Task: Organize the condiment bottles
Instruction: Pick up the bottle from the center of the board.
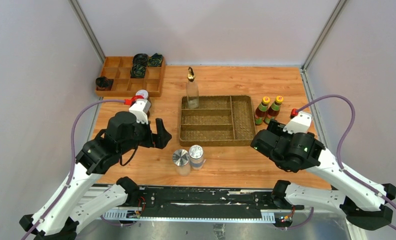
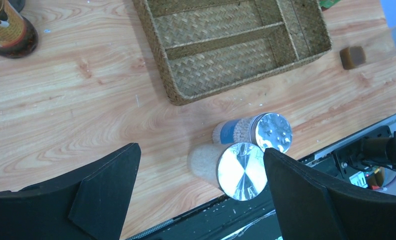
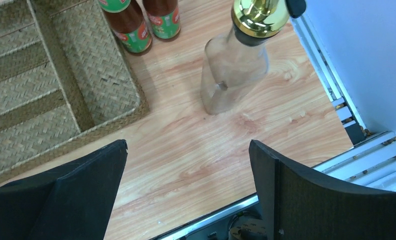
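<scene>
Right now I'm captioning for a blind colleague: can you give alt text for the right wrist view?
A clear gold-spouted bottle stands on the wooden table, ahead of the open right gripper and untouched. At upper left, two sauce bottles stand just beside the woven tray.

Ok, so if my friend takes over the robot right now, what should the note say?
Left claw: open, holding nothing, above the two silver-lidded shakers in front of the wicker tray.
Right claw: open, holding nothing, near a clear gold-spouted bottle on the table.
Other clear bottle: at the tray's far left corner.
Two sauce bottles: right of the tray.
White-lidded jar: left, by the wooden box.
Done: at most that one bottle. Left: sorting all the rest.
</scene>
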`<state>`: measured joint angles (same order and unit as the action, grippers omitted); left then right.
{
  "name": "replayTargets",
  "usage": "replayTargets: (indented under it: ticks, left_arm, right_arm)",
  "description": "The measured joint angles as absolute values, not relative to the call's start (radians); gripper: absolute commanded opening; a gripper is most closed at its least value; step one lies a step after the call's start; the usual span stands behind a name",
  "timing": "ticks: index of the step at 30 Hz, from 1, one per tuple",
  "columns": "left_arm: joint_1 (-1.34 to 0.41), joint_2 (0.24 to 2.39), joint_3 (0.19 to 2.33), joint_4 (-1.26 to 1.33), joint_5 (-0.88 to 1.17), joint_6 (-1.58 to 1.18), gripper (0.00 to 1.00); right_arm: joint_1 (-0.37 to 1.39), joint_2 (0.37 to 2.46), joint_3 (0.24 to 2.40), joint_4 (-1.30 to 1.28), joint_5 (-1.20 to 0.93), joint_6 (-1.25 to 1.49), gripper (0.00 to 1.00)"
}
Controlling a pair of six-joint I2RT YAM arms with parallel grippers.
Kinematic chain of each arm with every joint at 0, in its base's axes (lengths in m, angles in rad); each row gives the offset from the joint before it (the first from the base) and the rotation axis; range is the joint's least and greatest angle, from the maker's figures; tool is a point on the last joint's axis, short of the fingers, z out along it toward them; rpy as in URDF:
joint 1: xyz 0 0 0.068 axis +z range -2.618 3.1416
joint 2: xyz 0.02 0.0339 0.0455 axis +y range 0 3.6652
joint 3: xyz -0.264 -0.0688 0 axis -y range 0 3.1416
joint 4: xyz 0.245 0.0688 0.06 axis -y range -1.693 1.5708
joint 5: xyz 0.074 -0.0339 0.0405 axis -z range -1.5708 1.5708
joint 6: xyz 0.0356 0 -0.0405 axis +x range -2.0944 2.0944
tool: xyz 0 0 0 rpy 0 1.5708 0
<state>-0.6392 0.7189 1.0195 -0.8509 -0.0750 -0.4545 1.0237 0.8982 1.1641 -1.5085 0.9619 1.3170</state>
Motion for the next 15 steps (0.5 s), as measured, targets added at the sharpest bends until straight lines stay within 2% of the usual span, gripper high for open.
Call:
replayTargets:
  ticks: [10,15]
  left_arm:
    - [-0.639,0.677,0.985,-0.836,-0.052,-0.448,1.00]
    - [-0.639,0.667,0.972,-0.832,-0.044,-0.445,1.00]
  right_arm:
    - [1.023,1.082,1.171,-1.539,1.018,1.374,1.00]
    - [1.004,1.109,1.193,-1.541,1.052,1.373,1.00]
